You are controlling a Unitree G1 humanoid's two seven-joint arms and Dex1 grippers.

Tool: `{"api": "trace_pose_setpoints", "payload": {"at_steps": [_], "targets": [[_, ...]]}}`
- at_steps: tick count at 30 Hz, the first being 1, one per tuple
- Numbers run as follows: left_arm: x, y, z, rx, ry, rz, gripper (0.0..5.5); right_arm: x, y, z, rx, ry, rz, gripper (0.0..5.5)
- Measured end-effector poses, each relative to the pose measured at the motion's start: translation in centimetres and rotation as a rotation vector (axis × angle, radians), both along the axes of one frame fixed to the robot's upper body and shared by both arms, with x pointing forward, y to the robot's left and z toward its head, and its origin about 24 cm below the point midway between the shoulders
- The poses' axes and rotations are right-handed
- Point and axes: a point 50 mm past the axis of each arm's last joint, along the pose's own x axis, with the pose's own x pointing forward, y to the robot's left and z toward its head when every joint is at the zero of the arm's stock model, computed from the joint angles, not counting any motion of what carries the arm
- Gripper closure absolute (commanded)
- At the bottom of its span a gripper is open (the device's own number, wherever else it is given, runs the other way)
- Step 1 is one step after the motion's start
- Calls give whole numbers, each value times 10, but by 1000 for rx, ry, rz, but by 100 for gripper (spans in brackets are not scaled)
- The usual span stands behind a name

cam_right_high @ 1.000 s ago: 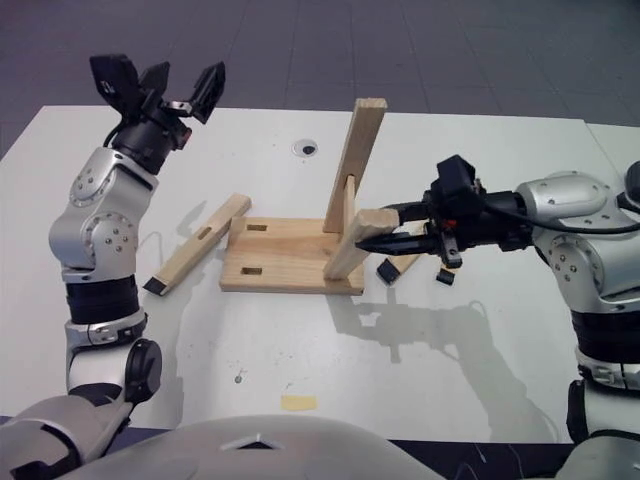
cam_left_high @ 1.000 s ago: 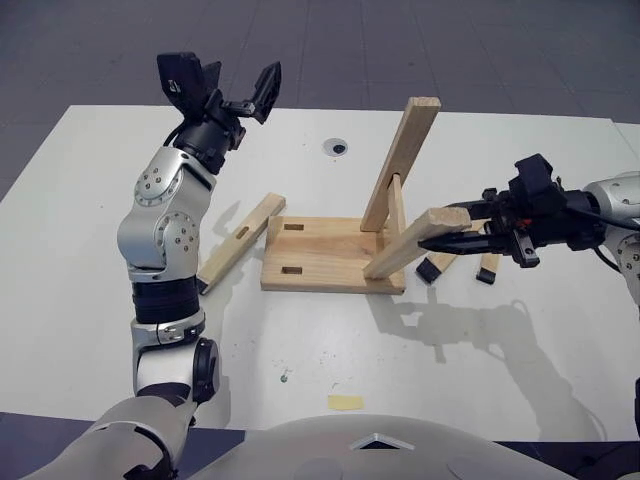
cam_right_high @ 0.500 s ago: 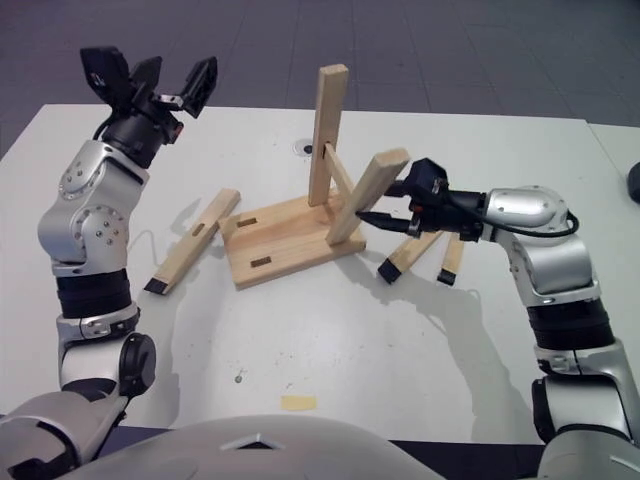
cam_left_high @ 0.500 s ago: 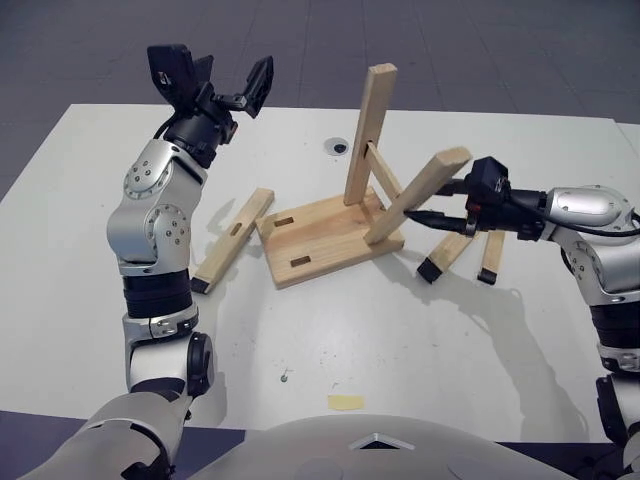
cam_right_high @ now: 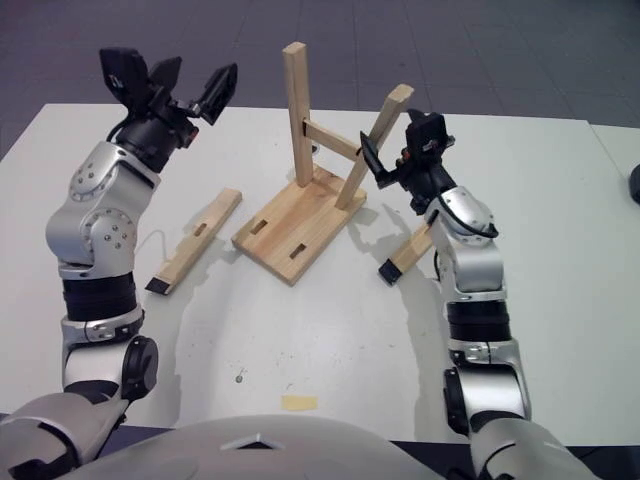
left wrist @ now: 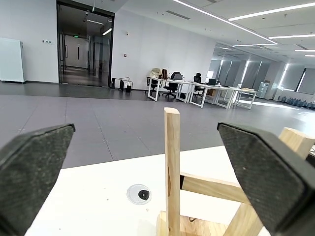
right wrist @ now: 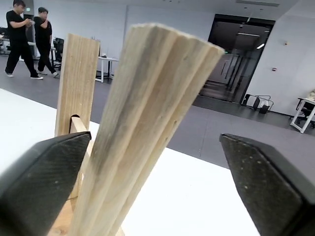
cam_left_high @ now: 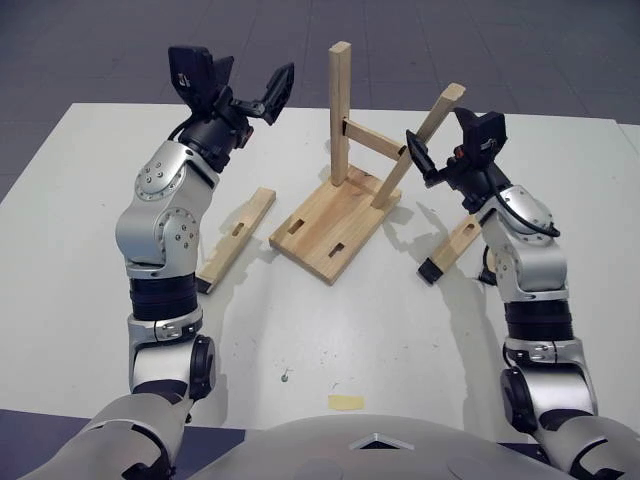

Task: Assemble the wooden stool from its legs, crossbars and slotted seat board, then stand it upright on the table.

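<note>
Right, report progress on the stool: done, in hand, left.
Done: upright leg and tilted leg stand in the seat board, joined by a crossbar. In hand: nothing gripped; right gripper open around the tilted leg, left gripper open, raised. Left: two empty slots to fill from the loose leg left of the board and loose pieces right of it, then flip it upright.

Seat board [cam_right_high: 290,235] bears upright leg [cam_right_high: 297,110] and leaning leg [cam_right_high: 390,110]; right end effector [cam_right_high: 398,150] gapes beside the latter.

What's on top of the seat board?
On the seat board stand an upright leg and a tilted leg, joined by a crossbar. Two slots are empty. The legs' bottom ends are hidden.
</note>
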Motion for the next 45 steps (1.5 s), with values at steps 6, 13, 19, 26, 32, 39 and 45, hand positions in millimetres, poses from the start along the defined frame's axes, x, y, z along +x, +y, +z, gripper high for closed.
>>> {"api": "trace_pose_setpoints", "payload": {"at_steps": [6, 13, 19, 26, 32, 39, 45], "targets": [[-5, 3, -13, 3, 35, 15, 10, -40, -14, -27, 318, 61, -146, 14], [-5, -2, -14, 0, 37, 5, 10, -25, 50, 27, 480, 25, 117, 14], [-4, -3, -17, 10, 50, 5, 10, 8, 73, 20, 428, 130, 91, 14], [-6, 0, -31, 90, 83, 14, 10, 6, 62, 25, 438, 87, 59, 14], [-5, 20, -69, 483, 97, 130, 10, -8, 26, 19, 435, 60, -50, 14], [-8, 14, -88, 603, 69, 83, 10, -20, -1, 10, 386, 92, -142, 14], [-7, 33, -95, 663, 81, 118, 10, -31, -36, 9, 357, 90, -267, 14]]}}
